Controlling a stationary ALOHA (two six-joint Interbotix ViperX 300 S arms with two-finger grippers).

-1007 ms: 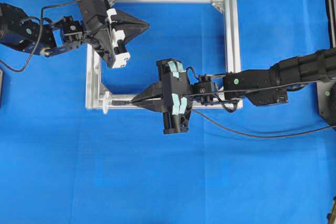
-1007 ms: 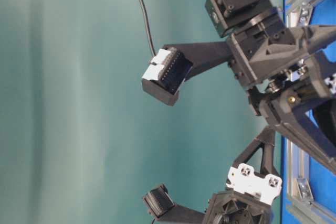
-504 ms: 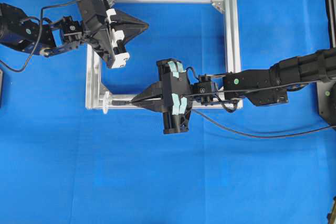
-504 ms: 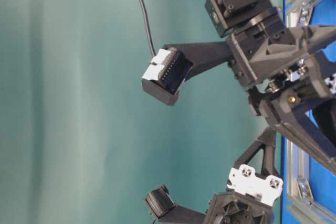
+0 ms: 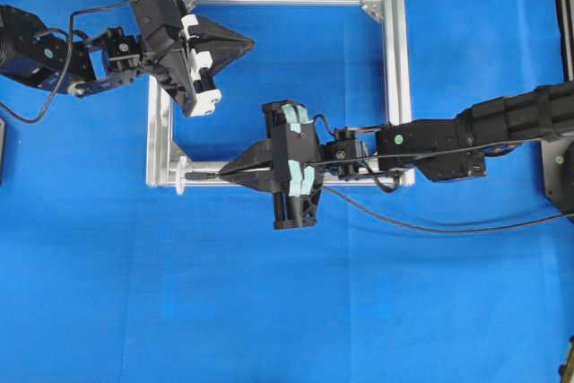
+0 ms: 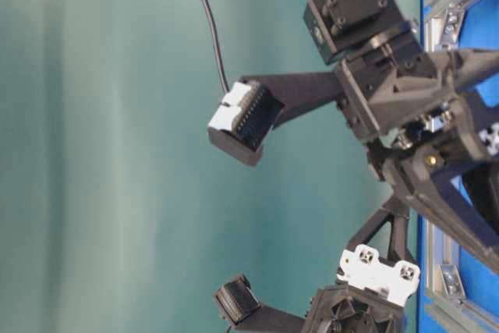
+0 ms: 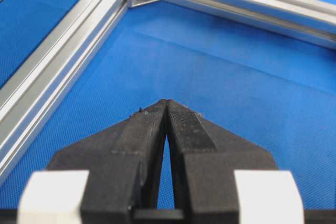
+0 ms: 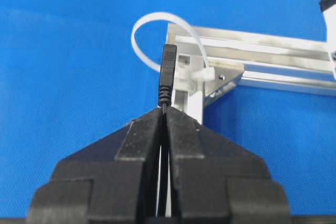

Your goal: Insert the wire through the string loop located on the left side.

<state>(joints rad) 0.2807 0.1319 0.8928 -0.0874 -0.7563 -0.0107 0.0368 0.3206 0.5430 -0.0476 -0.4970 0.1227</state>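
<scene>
My right gripper [image 5: 224, 171] [image 8: 164, 109] is shut on the wire [image 5: 430, 229], a thin black cable. Its black plug end [image 8: 167, 72] sticks out past the fingertips. The plug points at the string loop [image 8: 157, 18] [image 5: 182, 174], a small whitish loop tied at the lower-left corner of the aluminium frame [image 5: 399, 87]. In the right wrist view the plug tip lies inside the loop's outline; I cannot tell whether it has entered. My left gripper [image 5: 249, 42] [image 7: 167, 103] is shut on nothing, hovering over the frame's upper-left part.
The square silver frame [image 7: 63, 61] lies on a blue cloth, with corner brackets [image 5: 370, 12] inside its corners. The right wrist camera's cable trails right across the cloth below the right arm. A dark object [image 5: 565, 60] stands at the right edge.
My right gripper has shifted slightly left along the frame's bottom rail, bringing the plug closer to the loop. The left arm has stayed put.
</scene>
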